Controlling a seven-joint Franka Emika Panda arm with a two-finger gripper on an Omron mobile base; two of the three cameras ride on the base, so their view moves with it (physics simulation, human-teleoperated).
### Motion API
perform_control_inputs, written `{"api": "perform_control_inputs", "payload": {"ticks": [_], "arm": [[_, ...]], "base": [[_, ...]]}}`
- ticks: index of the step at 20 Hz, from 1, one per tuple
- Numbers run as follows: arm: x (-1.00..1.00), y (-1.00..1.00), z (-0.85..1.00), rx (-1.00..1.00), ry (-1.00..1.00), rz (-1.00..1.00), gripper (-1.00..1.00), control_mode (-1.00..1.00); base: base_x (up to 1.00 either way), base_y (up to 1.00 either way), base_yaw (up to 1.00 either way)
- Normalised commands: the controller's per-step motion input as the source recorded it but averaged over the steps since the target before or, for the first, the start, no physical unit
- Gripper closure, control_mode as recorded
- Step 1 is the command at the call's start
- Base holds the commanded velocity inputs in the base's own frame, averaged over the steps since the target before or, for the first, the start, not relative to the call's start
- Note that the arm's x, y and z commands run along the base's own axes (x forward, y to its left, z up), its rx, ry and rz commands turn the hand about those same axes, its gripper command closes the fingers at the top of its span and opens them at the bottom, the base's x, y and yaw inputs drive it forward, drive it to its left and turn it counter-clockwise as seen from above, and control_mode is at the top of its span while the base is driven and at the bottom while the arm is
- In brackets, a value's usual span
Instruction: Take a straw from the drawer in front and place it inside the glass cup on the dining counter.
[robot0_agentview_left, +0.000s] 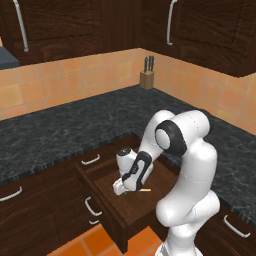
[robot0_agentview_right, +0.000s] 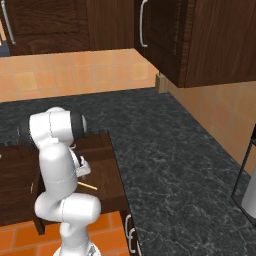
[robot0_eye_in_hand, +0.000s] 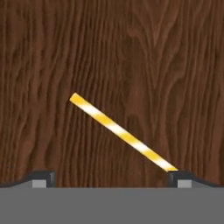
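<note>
The straw (robot0_eye_in_hand: 122, 134) lay flat on the wooden floor of the open drawer (robot0_agentview_left: 107, 196), running as a slanted yellow-and-white striped line in the hand view, its lower end reaching the right fingertip (robot0_eye_in_hand: 180, 178). The tool (robot0_eye_in_hand: 110, 179) stood spread wide and released, grasping nothing, with its two fingertips apart and the straw lying ahead of them. In the left base view the straw (robot0_agentview_left: 144, 190) showed as a short pale sliver just beside the tool (robot0_agentview_left: 118, 188), which hung low inside the drawer. The right base view showed the straw (robot0_agentview_right: 88, 186) poking out past the white arm toward the drawer's right side. The stripes were legible from the hand camera alone. The drawer projected out from under the black speckled tabletop (robot0_agentview_left: 55, 132), its walls close around the tool; a knife block (robot0_agentview_left: 147, 78) stood well apart in the far corner.
</note>
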Motion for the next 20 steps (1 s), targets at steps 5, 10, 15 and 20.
{"api": "perform_control_inputs", "payload": {"ticks": [5, 10, 15, 20], "arm": [[0.27, 0.00, -0.22, 0.00, 0.01, 0.13, -1.00, -1.00], [0.14, 0.00, -0.29, 0.00, 0.04, 0.08, -1.00, -1.00], [0.04, 0.00, -0.33, 0.00, 0.05, 0.05, -1.00, -1.00], [0.29, 0.00, -0.20, 0.00, 0.03, 0.05, -1.00, -1.00]], "base": [[0.00, 0.00, 0.00], [0.00, 0.00, 0.00], [0.00, 0.00, 0.00], [0.00, 0.00, 0.00]]}}
